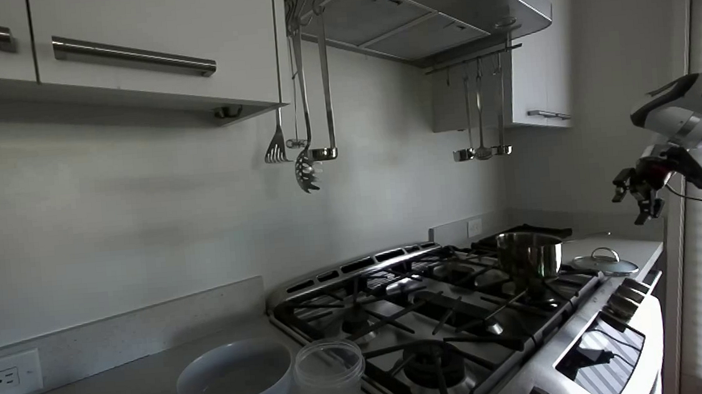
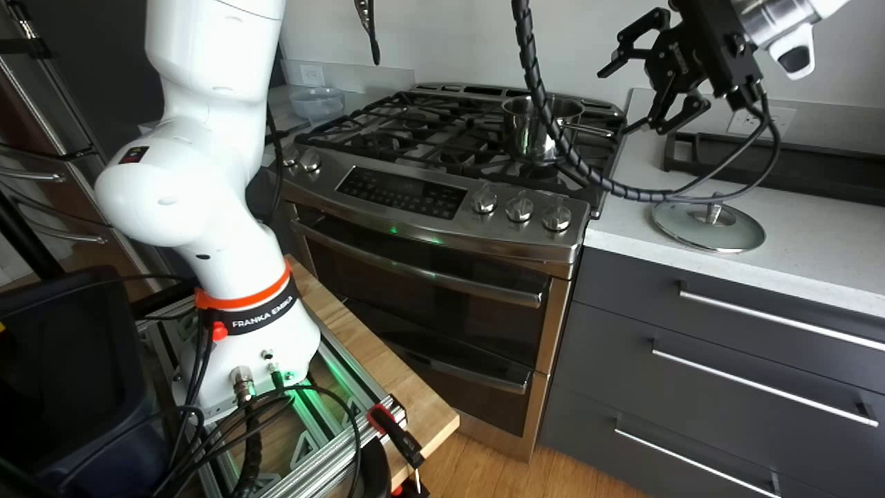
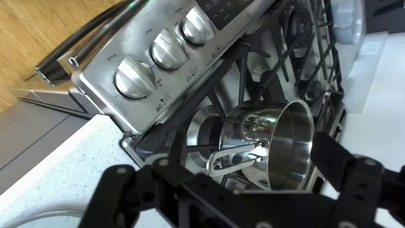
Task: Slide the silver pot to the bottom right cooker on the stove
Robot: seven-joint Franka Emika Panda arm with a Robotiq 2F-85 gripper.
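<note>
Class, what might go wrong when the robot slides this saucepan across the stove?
The saucepan stands on gapped grate bars; it may catch and tip. Its handle juts sideways, so an off-centre push could spin it. The spiral-wrapped cable hanging below the jaws might snag that handle.

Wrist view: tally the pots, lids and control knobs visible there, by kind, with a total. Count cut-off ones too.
Silver pot: 1
Glass lid, cut off at the bottom edge: 1
Control knobs: 3
Total: 5
</note>
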